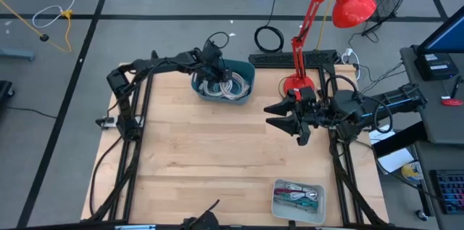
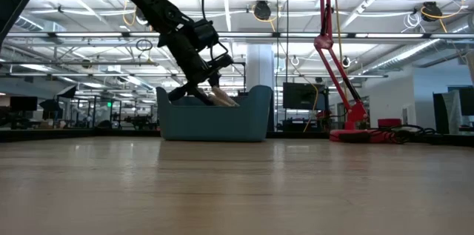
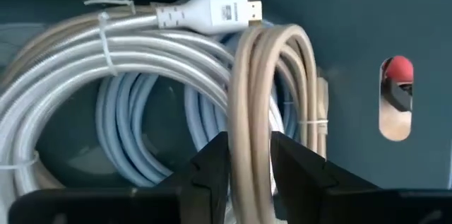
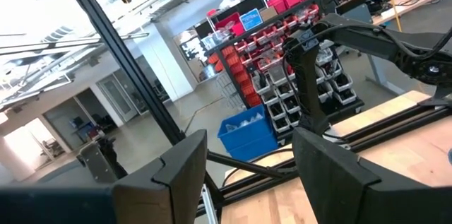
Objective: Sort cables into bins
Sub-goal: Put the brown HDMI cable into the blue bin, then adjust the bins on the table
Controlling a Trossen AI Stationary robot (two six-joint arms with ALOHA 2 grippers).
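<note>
Reaching into the teal tub (image 1: 246, 75) at the table's far edge, your left gripper (image 3: 249, 174) has its jaws partly apart with the beige coil (image 3: 272, 83) standing between them; you cannot tell whether they pinch it. White (image 3: 85, 75) and light blue (image 3: 152, 121) coils lie beneath. Your right gripper (image 1: 284, 114) waits open and empty beside the red lamp (image 1: 341, 5). Short cables (image 1: 297, 195) sit in the grey tray (image 1: 278, 206).

Robotics lab: wooden table (image 1: 217, 150), ceiling trusses (image 2: 296, 38), parts-bin shelves (image 4: 282, 75).
</note>
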